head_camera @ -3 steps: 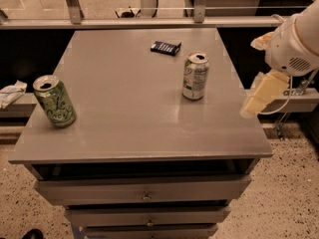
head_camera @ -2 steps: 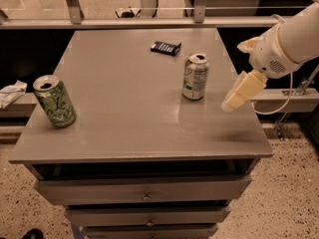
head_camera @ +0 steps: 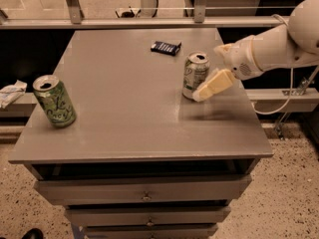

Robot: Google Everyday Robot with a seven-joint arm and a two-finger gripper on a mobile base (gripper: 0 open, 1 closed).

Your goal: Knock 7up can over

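The 7up can (head_camera: pixel 194 74) stands upright on the grey tabletop (head_camera: pixel 134 108), right of the middle, pale silvery with green markings. My gripper (head_camera: pixel 204 93) reaches in from the right on a white arm; its cream fingers (head_camera: pixel 215 84) lie low beside the can's lower right side, touching or nearly touching it.
A brighter green can (head_camera: pixel 55 101) with cursive lettering stands at the table's left edge. A small dark packet (head_camera: pixel 166 47) lies at the back, behind the 7up can. Drawers (head_camera: pixel 144 190) sit below the tabletop. A white rag (head_camera: pixel 11 93) lies off to the left.
My arm has swung left from beyond the table's right edge, over the tabletop, up to the 7up can. The can still stands upright in the same place.
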